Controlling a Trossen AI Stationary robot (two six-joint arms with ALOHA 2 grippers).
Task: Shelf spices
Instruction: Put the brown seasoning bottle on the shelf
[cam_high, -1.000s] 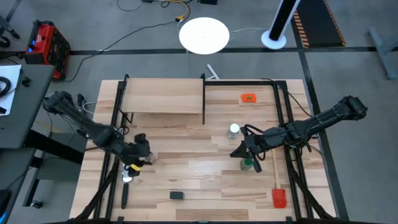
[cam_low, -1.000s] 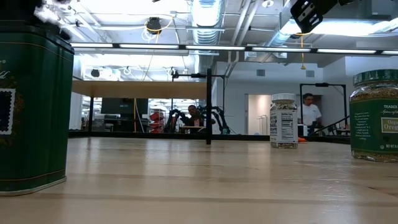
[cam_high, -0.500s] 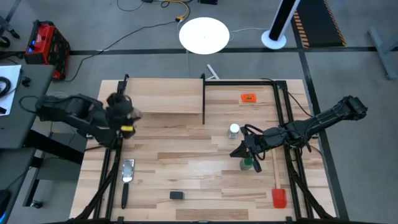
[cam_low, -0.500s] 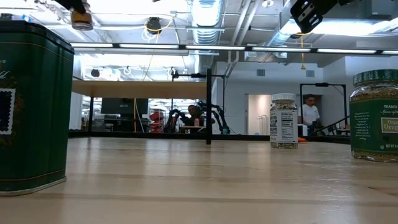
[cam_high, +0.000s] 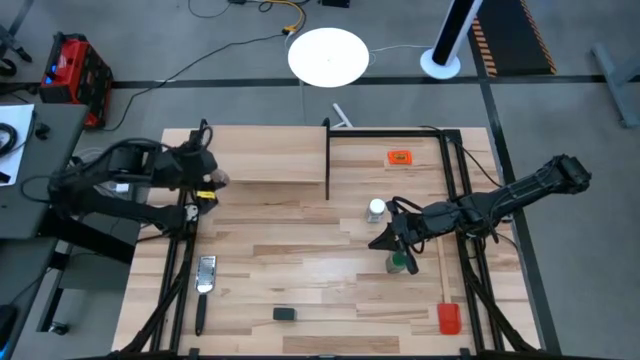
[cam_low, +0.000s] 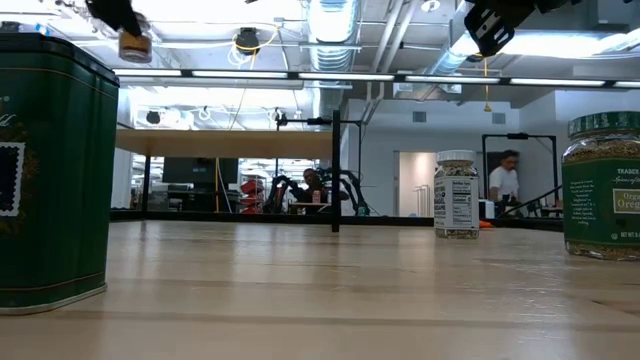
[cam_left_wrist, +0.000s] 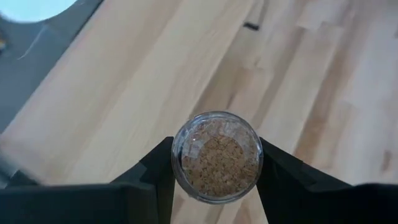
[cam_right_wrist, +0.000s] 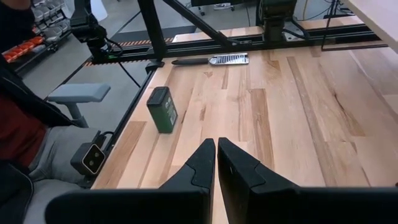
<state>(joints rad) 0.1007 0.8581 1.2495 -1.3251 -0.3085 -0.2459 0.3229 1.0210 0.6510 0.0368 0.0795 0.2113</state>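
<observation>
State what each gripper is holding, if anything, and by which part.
The left gripper holds the brownish jar by its sides, one finger on each side, lifted near the shelf. The right gripper is shut and holds nothing.

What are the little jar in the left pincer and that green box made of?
The jar looks like clear glass or plastic: brown spice shows through its shiny wall. The green box seems painted metal, glossy, with ribbed corners and a bright rim at its base.
</observation>
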